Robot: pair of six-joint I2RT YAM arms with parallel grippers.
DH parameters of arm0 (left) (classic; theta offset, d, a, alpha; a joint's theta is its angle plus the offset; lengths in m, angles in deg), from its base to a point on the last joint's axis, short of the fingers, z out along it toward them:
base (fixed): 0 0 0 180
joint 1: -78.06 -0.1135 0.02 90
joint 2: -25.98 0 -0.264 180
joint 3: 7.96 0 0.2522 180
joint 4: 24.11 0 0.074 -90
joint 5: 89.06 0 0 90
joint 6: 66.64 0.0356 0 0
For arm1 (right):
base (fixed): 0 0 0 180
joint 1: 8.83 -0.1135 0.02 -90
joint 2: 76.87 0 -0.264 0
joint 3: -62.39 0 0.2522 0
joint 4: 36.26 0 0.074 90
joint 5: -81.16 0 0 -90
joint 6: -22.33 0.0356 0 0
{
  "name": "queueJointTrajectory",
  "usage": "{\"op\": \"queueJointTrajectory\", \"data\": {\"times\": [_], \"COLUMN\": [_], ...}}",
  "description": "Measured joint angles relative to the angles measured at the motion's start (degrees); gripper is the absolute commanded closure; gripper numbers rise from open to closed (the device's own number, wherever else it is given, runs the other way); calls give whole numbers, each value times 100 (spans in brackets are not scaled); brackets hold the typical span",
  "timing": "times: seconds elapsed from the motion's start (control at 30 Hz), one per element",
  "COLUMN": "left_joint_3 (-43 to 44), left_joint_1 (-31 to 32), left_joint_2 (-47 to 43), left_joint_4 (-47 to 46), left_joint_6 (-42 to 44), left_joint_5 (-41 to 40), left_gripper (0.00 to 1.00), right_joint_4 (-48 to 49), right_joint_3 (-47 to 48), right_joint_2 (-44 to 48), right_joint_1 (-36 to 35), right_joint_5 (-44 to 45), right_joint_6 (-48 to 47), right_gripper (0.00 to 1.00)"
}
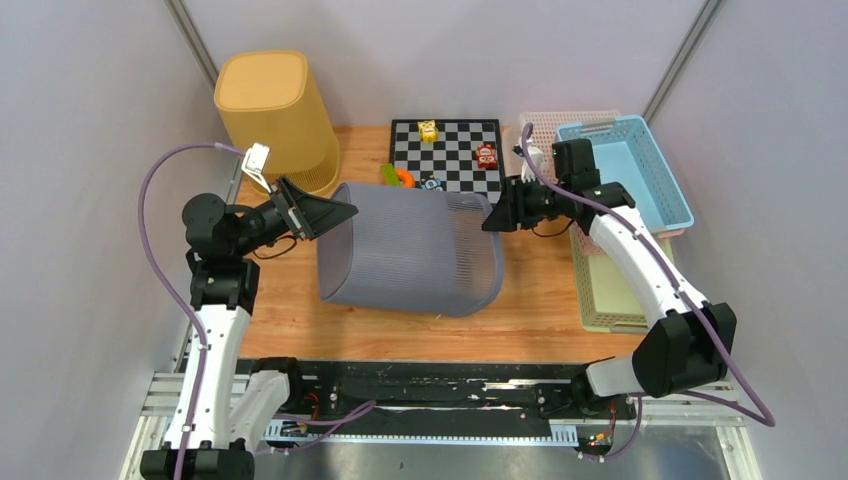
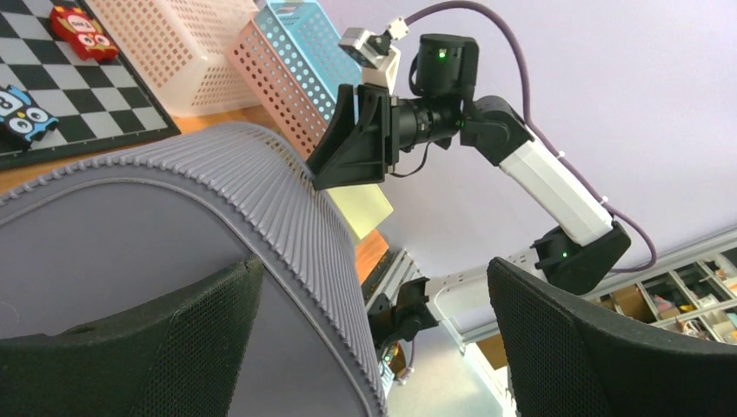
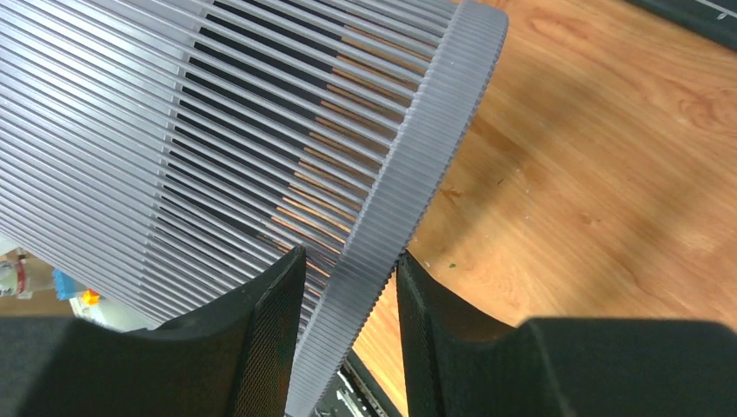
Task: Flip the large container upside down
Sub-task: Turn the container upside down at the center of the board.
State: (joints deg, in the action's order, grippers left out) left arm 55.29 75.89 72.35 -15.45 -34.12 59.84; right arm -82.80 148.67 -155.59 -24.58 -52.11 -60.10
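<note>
The large container (image 1: 410, 250) is a grey ribbed bin lying on its side on the wooden table, with its open end to the right. My right gripper (image 1: 492, 220) is part open around the bin's rim band (image 3: 417, 148), which runs between its two fingers (image 3: 348, 265). My left gripper (image 1: 345, 212) stands wide open at the closed base end. In the left wrist view the ribbed edge (image 2: 287, 217) passes between the spread fingers (image 2: 374, 287), one finger lying over the flat base and the other in free air. The right gripper (image 2: 356, 148) shows at the far rim.
A yellow bin (image 1: 275, 120) stands upright at the back left, close behind the left gripper. A chessboard (image 1: 450, 165) with small toys lies behind the grey bin. A blue basket (image 1: 640, 165), a pink basket (image 1: 560, 122) and a pale green tray (image 1: 605, 290) fill the right side.
</note>
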Motion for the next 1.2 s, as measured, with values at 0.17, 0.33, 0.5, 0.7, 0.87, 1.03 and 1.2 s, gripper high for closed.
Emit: {"op": "queueJointTrajectory", "data": {"times": [0.17,0.33,0.5,0.7,0.87,1.03,1.2], "left_joint_3": [120,201,293,356,356,356,361], "left_joint_1": [0,4,17,52,79,81,101], "left_joint_2": [13,39,81,125,138,203,302], "left_joint_4": [-94,-140,-164,-157,-160,-146,-105], "left_joint_6": [-55,-107,-127,-81,35,234,492], "left_joint_5": [-7,-11,-7,-11,-37,-107,-142], "left_gripper": [0,0,0,0,0,0,0], "right_joint_4": [85,282,446,579,664,734,748], "right_joint_3": [-96,-238,-385,-492,-562,-562,-584], "right_joint_2": [-83,-254,-315,-372,-415,-525,-632], "right_joint_1": [7,9,9,7,7,7,7], "right_joint_5": [-247,-540,-739,-828,-911,-964,-966], "right_joint_6": [142,284,382,328,184,63,-105], "right_gripper": [55,55,55,55,55,55,55]}}
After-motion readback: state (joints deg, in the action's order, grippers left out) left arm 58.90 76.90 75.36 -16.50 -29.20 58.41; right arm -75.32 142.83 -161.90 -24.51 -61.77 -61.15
